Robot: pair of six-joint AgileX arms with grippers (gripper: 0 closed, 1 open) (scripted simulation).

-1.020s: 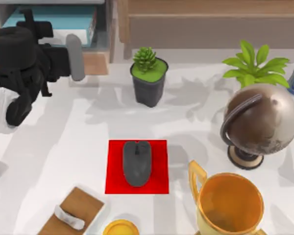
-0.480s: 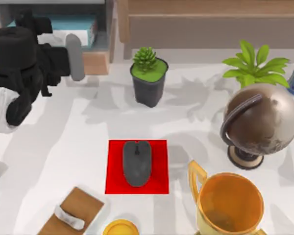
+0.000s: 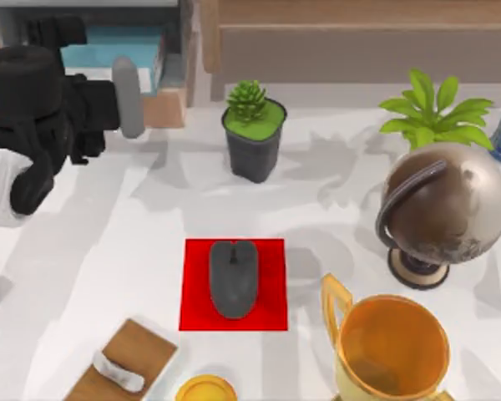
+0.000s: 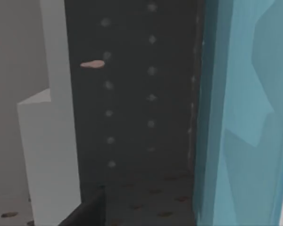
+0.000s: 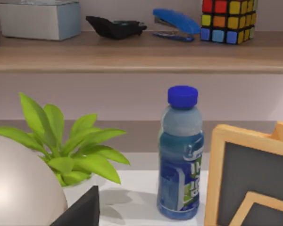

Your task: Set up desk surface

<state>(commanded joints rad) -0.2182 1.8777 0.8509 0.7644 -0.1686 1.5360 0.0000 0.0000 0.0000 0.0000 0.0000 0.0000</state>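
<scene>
The left hand is held over the white counter at its far left, by a blue box; its opening cannot be told.

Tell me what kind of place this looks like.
Most likely a rendered office or study desk. A computer mouse sits on a red mat on the white desk surface, a globe stands at the right, and a shelf holds a stapler.
</scene>
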